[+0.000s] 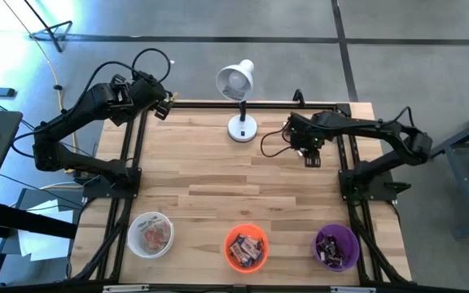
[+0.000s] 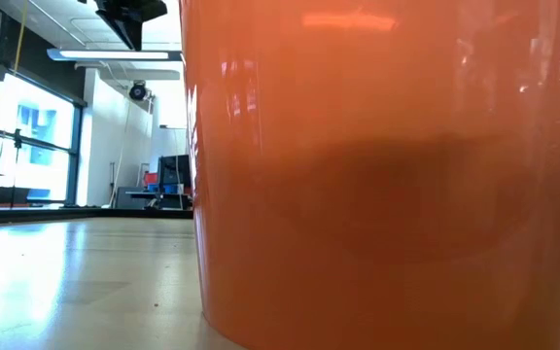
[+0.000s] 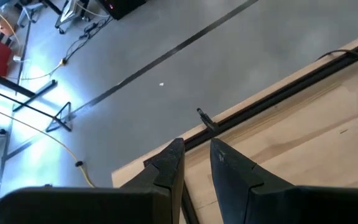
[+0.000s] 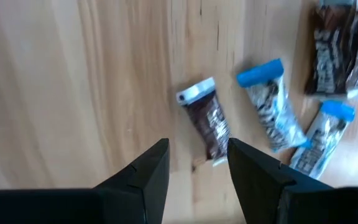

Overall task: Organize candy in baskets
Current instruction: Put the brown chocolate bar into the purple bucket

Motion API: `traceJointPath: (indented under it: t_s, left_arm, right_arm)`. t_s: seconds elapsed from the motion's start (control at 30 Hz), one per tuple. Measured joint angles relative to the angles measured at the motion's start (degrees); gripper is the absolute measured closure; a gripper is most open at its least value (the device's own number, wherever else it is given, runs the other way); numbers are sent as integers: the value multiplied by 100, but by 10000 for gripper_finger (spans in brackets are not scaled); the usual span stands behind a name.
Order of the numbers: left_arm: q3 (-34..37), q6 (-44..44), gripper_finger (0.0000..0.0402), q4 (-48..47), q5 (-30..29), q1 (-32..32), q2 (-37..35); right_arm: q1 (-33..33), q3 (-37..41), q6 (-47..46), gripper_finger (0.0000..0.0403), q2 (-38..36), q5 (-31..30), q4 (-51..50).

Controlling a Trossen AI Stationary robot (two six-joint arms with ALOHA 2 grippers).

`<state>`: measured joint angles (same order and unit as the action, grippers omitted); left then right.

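While the orange basket (image 2: 387, 175) fills the low view right at the lens, the high view shows all three baskets in a row along the near edge of the table (image 1: 218, 175). The white basket (image 1: 151, 234) is on my left, the orange basket is in the middle and the purple basket (image 1: 336, 247) is on my right, each apart from the next. All three already have candy inside: light wrappers in white, mixed dark ones in orange, dark ones in purple.

Farther in, my right gripper (image 4: 197, 144) hangs over the wood on the right half of the table, well apart from the baskets. Its jaws are fairly wide and hold nothing. In the right wrist view a brown candy (image 4: 207, 127) lies flat on the wood just past the fingertips and in line with the gap, though I can't tell if it touches them. Beyond it lie two blue candies (image 4: 269, 112), close together, and a clump of dark candies (image 4: 331, 50) at the frame edge. I can't make out this loose candy in the high view.

Farther still, a white lamp (image 1: 238, 98) stands at the middle of the far edge. My left gripper (image 3: 197, 149) waits at the far left corner, over the table's black rim (image 3: 272, 99). Its jaws have a narrow gap with nothing in it, and grey floor (image 3: 229, 56) lies beyond.
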<state>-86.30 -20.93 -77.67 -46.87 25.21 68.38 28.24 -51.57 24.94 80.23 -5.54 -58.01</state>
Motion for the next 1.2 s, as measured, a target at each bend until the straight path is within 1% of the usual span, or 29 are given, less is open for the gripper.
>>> traceJointPath:
  t_s: [0.27, 0.63, 0.87, 1.03, 1.13, 1.2]
  left_arm:
    - [0, -2, 337, 0, 14, 0, 0]
    - [0, 2, 337, -1, 44, 0, 0]
    - [0, 4, 337, -4, 44, 0, 0]
    - [0, 7, 337, -15, 44, 0, 0]
    - [0, 7, 337, -46, 44, 0, 0]
    - [0, 7, 337, -47, 44, 0, 0]
  right_arm:
    - [346, 0, 709, 247, 455, 17, 283]
    - [830, 0, 707, 247, 1143, 285, 649]
    - [1018, -3, 705, 247, 1542, 327, 641]
    - [1155, -24, 702, 247, 1757, 478, 670]
    - [1168, -33, 698, 256, 1825, 492, 665]
    - [1166, -29, 684, 275, 1825, 471, 681]
